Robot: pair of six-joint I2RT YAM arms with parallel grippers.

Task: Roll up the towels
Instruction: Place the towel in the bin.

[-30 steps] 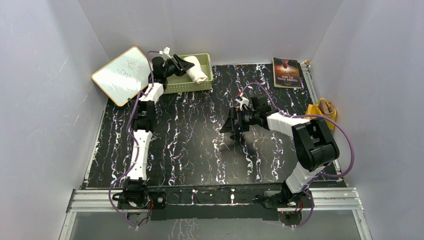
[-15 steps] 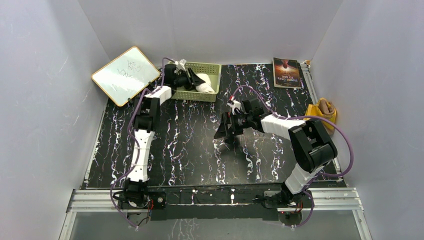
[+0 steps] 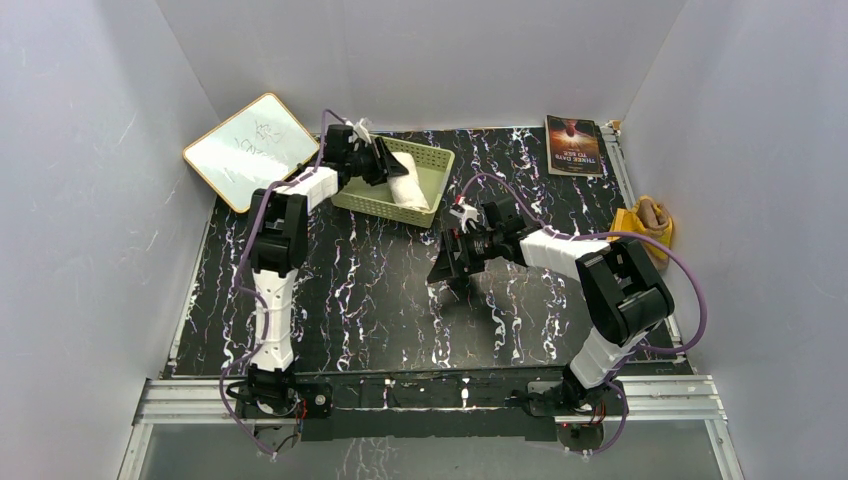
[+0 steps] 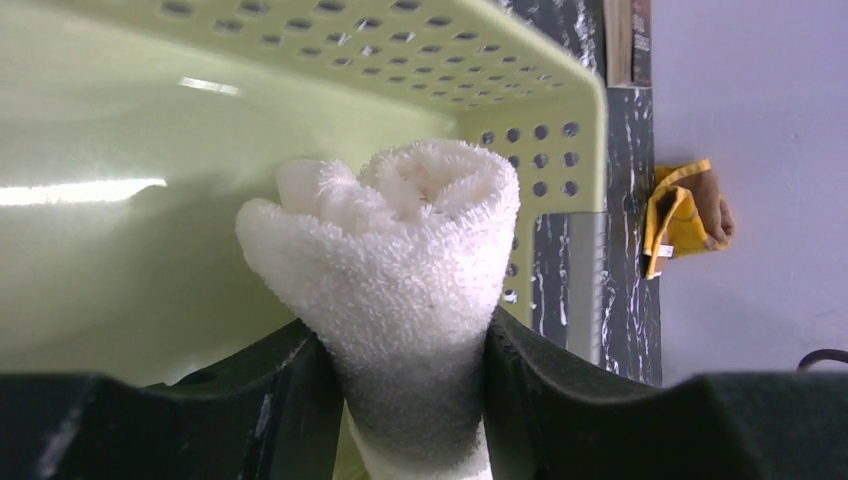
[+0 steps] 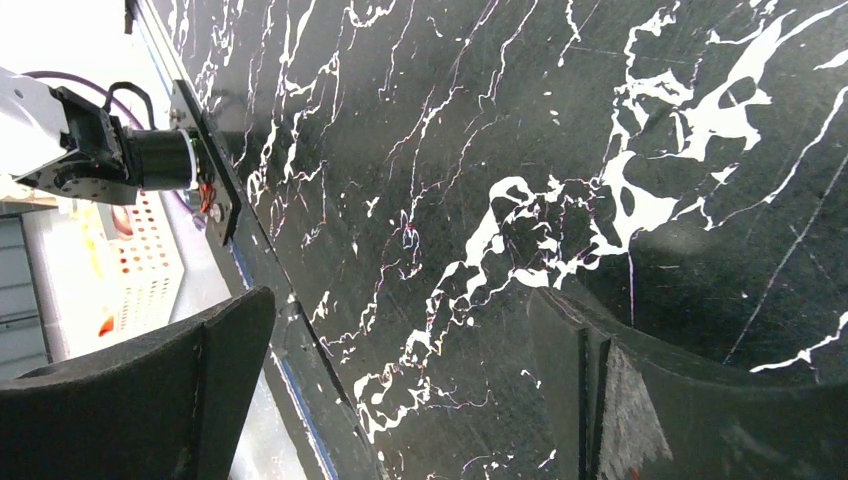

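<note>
While the rolled white towel (image 4: 400, 260) was clamped between the fingers of the left gripper (image 4: 415, 370), it was held inside the pale green basket (image 4: 540, 90), which was set at the far side of the black marbled table (image 3: 380, 300). The right gripper (image 3: 447, 265) was seen over the middle of the table, its fingers spread wide with nothing between them. The brown and yellow towel (image 3: 648, 215) was seen bunched by the table's right edge, well apart from both grippers.

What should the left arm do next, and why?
Probably open the left gripper: it's clamped on the rolled white towel, which is already inside the green basket. The brown-yellow towel lies bunched off to the right, and the right gripper is open, holding nothing.
</note>
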